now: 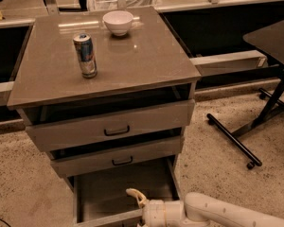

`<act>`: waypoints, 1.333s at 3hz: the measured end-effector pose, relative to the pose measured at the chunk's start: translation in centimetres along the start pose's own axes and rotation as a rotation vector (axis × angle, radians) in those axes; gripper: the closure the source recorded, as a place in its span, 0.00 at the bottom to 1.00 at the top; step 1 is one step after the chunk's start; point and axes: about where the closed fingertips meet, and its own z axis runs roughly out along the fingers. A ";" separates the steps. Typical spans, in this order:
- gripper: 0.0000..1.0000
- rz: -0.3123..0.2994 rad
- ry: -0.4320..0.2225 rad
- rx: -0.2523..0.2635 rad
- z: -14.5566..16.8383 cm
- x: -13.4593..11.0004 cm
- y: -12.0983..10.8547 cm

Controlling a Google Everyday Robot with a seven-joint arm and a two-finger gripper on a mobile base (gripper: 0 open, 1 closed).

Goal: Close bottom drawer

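The bottom drawer [125,188] of the grey cabinet [104,60] is pulled far out, and its plain grey tray shows empty. The top edge of its front panel [106,218] runs along the bottom of the view. My gripper [138,211] is at the bottom centre, right at the drawer's front panel. One cream finger [135,195] curves up over the tray. The other finger is cut off by the bottom edge. The jaws look spread apart and hold nothing.
The top drawer [111,125] and middle drawer [118,156] stand slightly out. A drink can [85,56] and a white bowl [118,21] sit on the cabinet top. A dark table [274,39] with a black wheeled leg [232,138] stands on the floor to the right.
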 end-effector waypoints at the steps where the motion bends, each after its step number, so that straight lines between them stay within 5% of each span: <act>1: 0.00 0.038 -0.060 0.031 0.4 1.4 -1.7; 2: 0.00 0.038 0.054 0.032 0.5 4.0 -2.3; 4: 0.00 -0.052 0.263 0.020 -2.0 15.0 -5.1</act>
